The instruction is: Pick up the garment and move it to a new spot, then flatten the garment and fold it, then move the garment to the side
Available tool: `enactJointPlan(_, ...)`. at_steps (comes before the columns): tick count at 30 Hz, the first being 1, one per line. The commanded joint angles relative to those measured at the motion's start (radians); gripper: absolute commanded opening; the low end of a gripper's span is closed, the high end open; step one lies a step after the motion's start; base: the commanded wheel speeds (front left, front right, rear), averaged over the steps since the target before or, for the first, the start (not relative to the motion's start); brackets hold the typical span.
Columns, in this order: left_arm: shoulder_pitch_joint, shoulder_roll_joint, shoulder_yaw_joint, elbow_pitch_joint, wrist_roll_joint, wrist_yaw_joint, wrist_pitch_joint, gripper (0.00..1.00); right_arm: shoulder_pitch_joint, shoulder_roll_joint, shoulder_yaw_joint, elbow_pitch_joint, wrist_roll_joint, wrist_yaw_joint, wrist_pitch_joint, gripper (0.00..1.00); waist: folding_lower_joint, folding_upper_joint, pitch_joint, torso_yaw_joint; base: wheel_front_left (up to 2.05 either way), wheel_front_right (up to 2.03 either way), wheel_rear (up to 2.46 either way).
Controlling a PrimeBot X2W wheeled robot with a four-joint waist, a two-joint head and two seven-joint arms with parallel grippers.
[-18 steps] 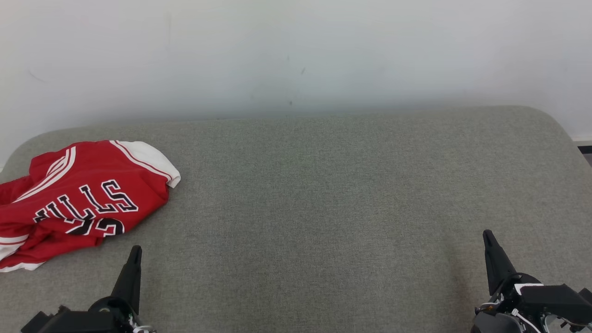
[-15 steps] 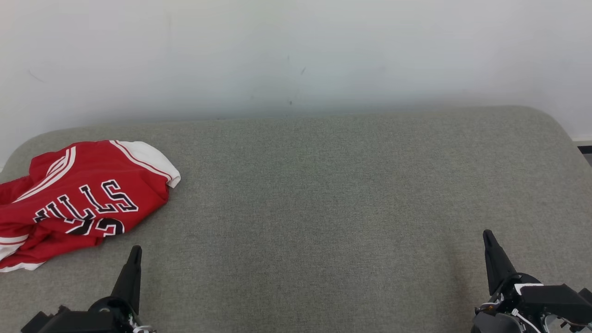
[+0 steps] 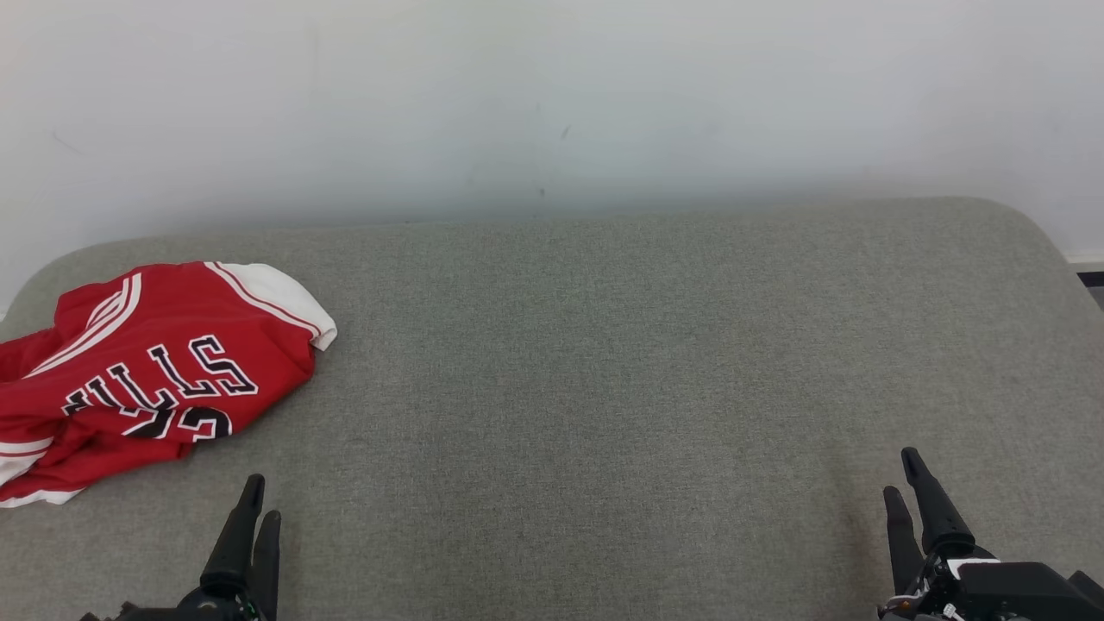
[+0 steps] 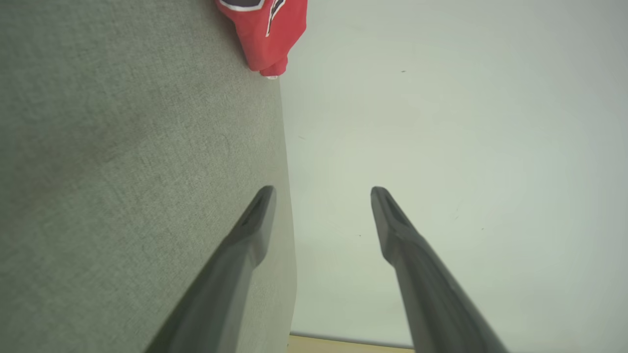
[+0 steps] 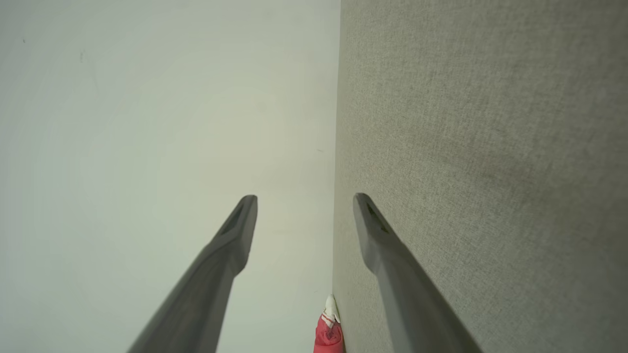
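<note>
The garment [image 3: 147, 371] is a red jersey with white trim and black lettering, lying crumpled at the far left of the grey fabric surface [image 3: 604, 362]. A corner of the garment [image 4: 267, 34] shows at the top of the left wrist view, and a sliver of the garment [image 5: 327, 331] sits low in the right wrist view. My left gripper [image 3: 260, 494] stands at the lower left, just right of and below the jersey, apart from it. My right gripper [image 3: 901, 471] is at the lower right, far from the cloth. Both are open with nothing between the fingers.
A pale wall [image 3: 552, 103] rises behind the surface, whose corners are rounded. A dark strip of floor [image 3: 1091, 278] shows past the right edge. Bare fabric stretches between the jersey and the right gripper.
Both grippers have dropped lower in the head view and opened, so two fingers now show on each where one showed before. The jersey has not moved.
</note>
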Motion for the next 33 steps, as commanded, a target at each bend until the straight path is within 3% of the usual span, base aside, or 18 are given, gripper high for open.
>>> enactJointPlan(1, -0.018, 0.004, -0.004, -0.028, 0.010, 0.000, -0.013, 1.00, -0.018, -0.003, 0.011, -0.025, -0.016, 0.000, -0.012, 1.00, 0.0000, 0.0000, 0.000, 0.000, 0.00, 0.00, 0.00)
enactJointPlan(14, -0.012, 0.005, 0.001, -0.084, 0.205, 0.008, -0.075, 1.00, -0.012, -0.003, 0.040, -0.067, -0.189, 0.000, -0.074, 1.00, 0.0000, 0.0000, 0.003, -0.001, 0.00, 0.00, 0.00)
enactJointPlan(33, 0.016, 0.008, -0.018, -0.184, 0.631, 0.046, -0.148, 1.00, -0.004, -0.004, 0.074, -0.141, -0.570, -0.001, -0.147, 1.00, 0.0000, 0.0000, 0.003, -0.002, 0.00, 0.00, 0.00)
